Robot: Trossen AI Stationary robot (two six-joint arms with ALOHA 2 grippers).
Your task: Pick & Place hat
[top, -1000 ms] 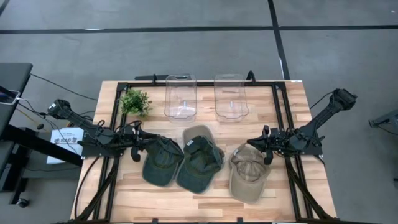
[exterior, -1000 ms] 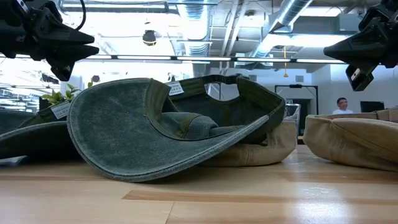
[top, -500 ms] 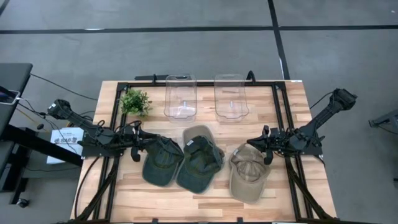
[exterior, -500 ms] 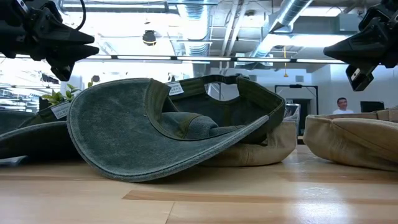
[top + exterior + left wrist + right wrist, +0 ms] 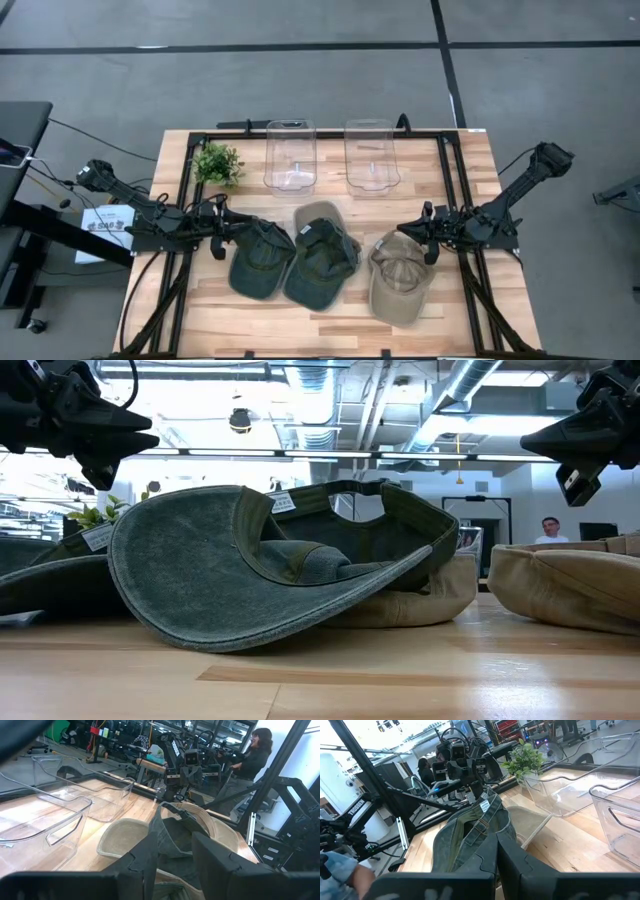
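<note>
On the pale wooden bench, low in the high view, lie four caps: a dark green denim cap at centre-left, a second dark green cap lying upside down beside it, a tan cap partly under that one, and a khaki cap to the right. Two clear plastic bins stand side by side along the upper middle of the bench, the left one almost touching the tan cap, with a small green potted plant at their left. My left pincer sits at the edge of the leftmost green cap with its fingers parted a little; I cannot tell whether fabric is between them. My right pincer hangs at the edge of the khaki cap, fingers fully together, holding nothing. As I judge it, the risk lies in the overlap: the green caps touch each other and the inverted one rests on the tan cap, so lifting one could drag its neighbour. Soft fabric may also slip from a shallow pinch. In the low view a white tag is sewn inside the inverted cap, its print too small to read; on a black robot arm in the right wrist view I read "TROSSEN".
</note>
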